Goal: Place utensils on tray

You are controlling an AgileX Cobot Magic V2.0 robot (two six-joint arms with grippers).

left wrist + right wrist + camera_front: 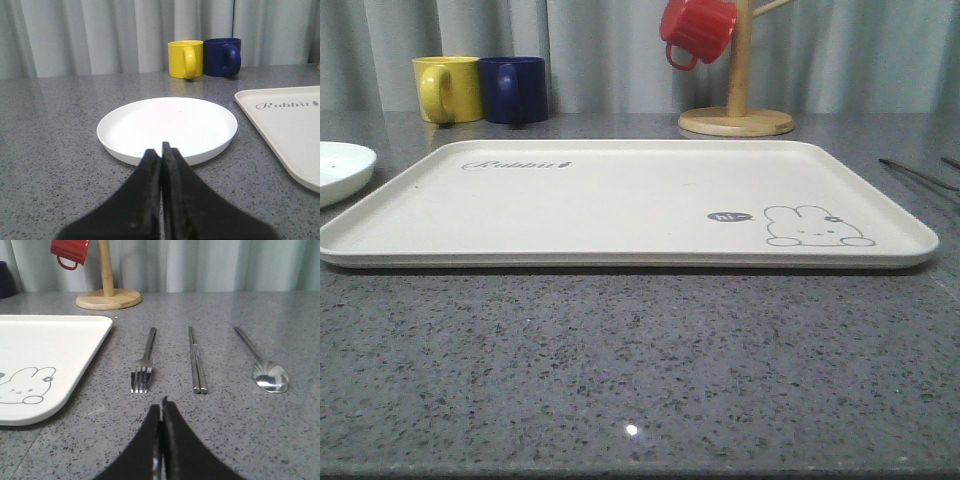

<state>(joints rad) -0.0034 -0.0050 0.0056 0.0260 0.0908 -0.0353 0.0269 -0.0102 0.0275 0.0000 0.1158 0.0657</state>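
Note:
The cream tray (620,200) with its rabbit print lies mid-table, nothing on it; its corners show as tray (290,125) and tray (45,350). A white plate (167,127) sits left of it, plate (340,170) at the front view's left edge. To the tray's right lie a silver fork (144,362), a pair of chopsticks (196,360) and a spoon (262,365) side by side, handles pointing away. My left gripper (161,150) is shut and empty just short of the plate's near rim. My right gripper (162,405) is shut and empty, just short of the fork's tines.
A yellow mug (448,88) and a dark blue mug (513,88) stand behind the tray's far left corner. A wooden mug tree (736,110) holding a red mug (695,30) stands behind the tray's far right. Grey curtains close the back.

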